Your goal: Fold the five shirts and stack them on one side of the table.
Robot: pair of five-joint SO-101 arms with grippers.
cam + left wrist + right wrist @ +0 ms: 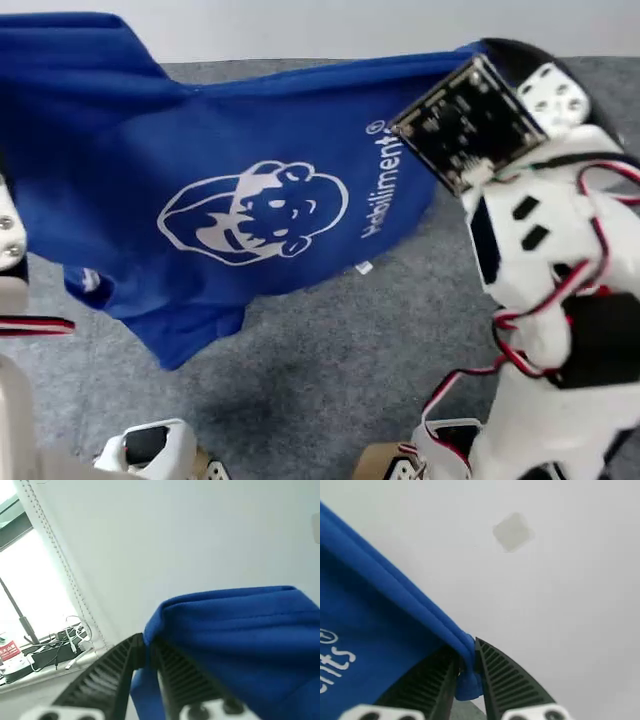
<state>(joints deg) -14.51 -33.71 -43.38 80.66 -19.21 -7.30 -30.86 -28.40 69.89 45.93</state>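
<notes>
Now the left gripper (145, 647) pinches a fold of the blue shirt (250, 200) at its fingertips. The right gripper (466, 656) clamps a hem likewise.

Shirt (250, 200) over table (350, 340), btwn L gripper (145, 652) & R gripper (467, 666)

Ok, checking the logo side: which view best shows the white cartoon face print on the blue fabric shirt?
The high view: the white cartoon face print sits whole on the spread blue fabric shirt. The right wrist view catches some white letters beside the right gripper; the left wrist view, plain blue cloth in the left gripper.
</notes>
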